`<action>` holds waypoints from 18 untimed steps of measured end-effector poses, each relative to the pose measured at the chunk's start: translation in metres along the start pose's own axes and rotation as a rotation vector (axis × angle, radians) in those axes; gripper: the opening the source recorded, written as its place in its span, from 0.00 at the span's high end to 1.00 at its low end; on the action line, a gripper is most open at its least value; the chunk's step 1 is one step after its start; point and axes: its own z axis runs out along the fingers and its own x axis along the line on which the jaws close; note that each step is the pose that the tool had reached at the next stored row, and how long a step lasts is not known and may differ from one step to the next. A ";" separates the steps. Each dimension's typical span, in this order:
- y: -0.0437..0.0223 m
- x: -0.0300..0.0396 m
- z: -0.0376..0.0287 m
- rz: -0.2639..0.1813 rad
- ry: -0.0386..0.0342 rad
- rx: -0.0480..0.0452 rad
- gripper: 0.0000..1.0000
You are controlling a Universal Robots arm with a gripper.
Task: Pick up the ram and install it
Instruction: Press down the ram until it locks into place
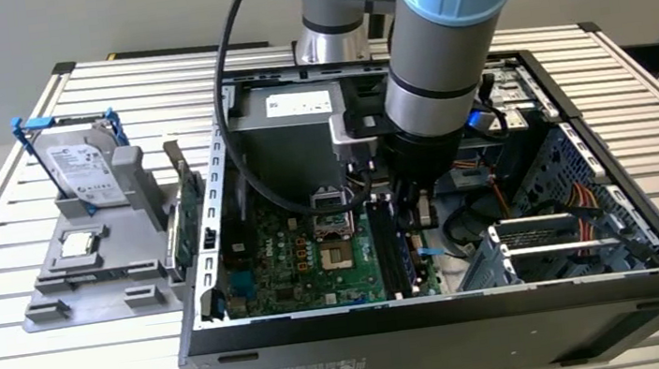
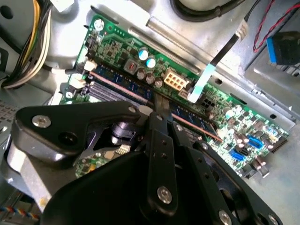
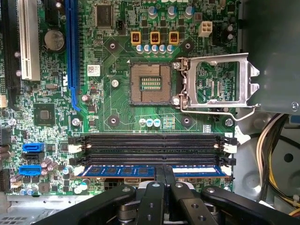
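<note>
nearest, we see the gripper [image 3: 164,180] with its fingers closed on the ram [image 3: 117,170], which sits along the outermost slot [image 3: 152,165] of the motherboard [image 3: 117,112]. beyond lie three empty slots [image 3: 152,145]. we judge pickup done; whether seating is complete we cannot tell.

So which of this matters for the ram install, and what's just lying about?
In the job:
- ram, standing along a motherboard slot
- gripper, on the ram's middle
- empty memory slots

Lying about:
- hard drive in its grey stand
- expansion card outside the case
- open CPU socket
</note>
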 end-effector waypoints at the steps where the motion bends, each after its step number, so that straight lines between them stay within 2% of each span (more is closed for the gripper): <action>1: 0.0000 0.0000 0.0001 0.000 -0.0001 0.0000 1.00; 6: 0.0000 0.0000 0.0002 0.000 0.0001 -0.0001 1.00; 8: 0.0000 -0.0002 -0.0014 0.000 -0.0004 0.0001 1.00; 10: -0.0001 -0.0005 -0.0053 0.000 -0.0039 0.0008 1.00; 12: 0.0000 0.0000 -0.0146 0.000 -0.0003 -0.0001 1.00; 18: -0.0002 0.0002 -0.0409 0.000 -0.0003 -0.0004 1.00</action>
